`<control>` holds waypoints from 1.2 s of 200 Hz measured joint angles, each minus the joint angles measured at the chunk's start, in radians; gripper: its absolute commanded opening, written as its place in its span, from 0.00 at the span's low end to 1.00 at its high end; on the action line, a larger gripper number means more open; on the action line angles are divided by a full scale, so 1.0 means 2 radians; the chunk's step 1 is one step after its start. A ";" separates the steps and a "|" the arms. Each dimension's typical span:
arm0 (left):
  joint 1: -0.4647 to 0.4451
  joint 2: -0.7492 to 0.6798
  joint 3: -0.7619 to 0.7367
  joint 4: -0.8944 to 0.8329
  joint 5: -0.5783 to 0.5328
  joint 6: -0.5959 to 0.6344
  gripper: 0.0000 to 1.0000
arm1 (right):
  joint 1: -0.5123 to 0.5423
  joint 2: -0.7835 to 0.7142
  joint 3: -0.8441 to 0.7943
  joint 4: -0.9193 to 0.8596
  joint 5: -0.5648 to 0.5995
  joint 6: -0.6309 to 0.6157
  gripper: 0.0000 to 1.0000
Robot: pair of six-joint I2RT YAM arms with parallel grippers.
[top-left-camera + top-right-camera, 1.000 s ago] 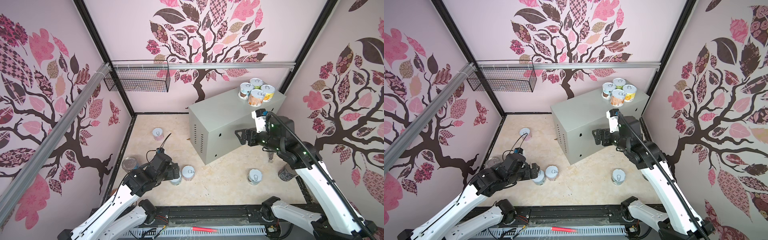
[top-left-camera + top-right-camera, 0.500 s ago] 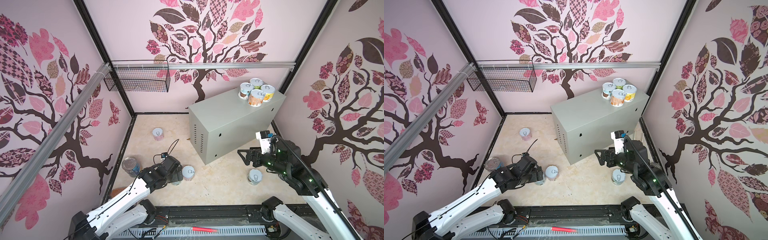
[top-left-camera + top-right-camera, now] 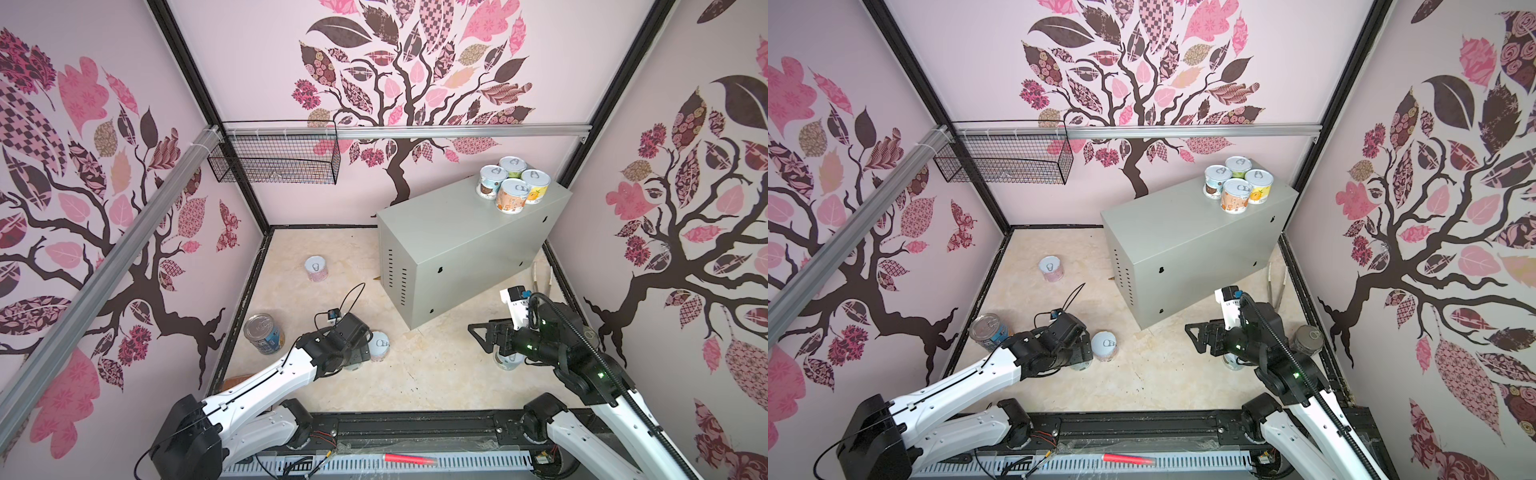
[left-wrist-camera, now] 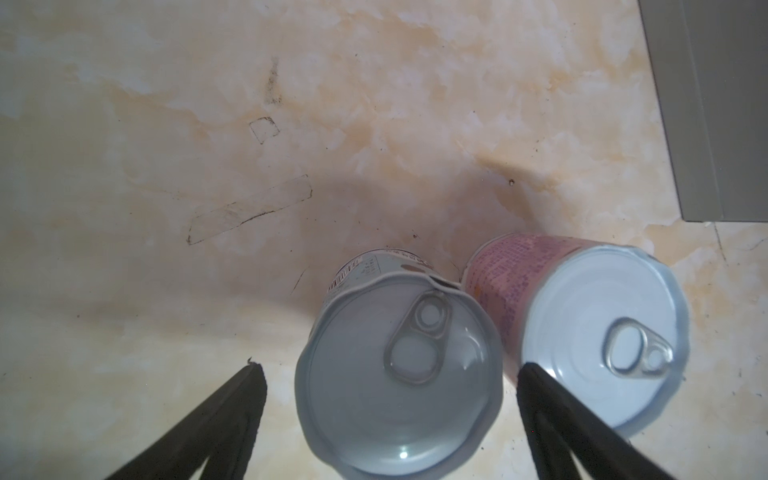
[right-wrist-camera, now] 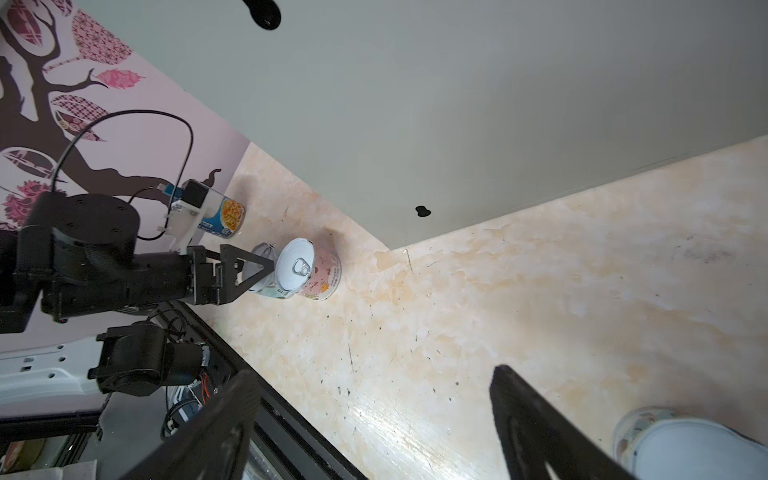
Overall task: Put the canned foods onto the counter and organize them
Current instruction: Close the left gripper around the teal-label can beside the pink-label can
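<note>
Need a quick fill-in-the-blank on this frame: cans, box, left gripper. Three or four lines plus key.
1. The grey box has ___ cans on top.
2. The left gripper has its jaws ___, either side of a short can.
3. Beside it stands a second can, whose label is ___.
4. The tall blue-labelled can stands on the ___.

Missing words: four; open; pink; floor.

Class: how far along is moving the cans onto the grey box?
Done: four cans stand clustered on the counter. In hand: the open left gripper straddles a grey-labelled can, not yet gripped; the right gripper is open, empty. Left: six cans on the floor, that one included.
</note>
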 measured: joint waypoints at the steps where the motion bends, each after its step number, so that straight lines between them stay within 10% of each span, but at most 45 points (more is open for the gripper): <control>1: 0.000 0.000 0.000 0.000 0.000 0.000 0.98 | 0.000 -0.002 -0.002 0.001 -0.001 0.002 0.90; 204: -0.004 0.083 -0.011 0.040 -0.023 -0.039 0.78 | 0.085 0.076 -0.143 0.155 -0.025 0.086 0.88; 240: -0.004 0.081 -0.011 0.037 -0.027 -0.042 0.61 | 0.097 0.093 -0.143 0.163 -0.022 0.085 0.88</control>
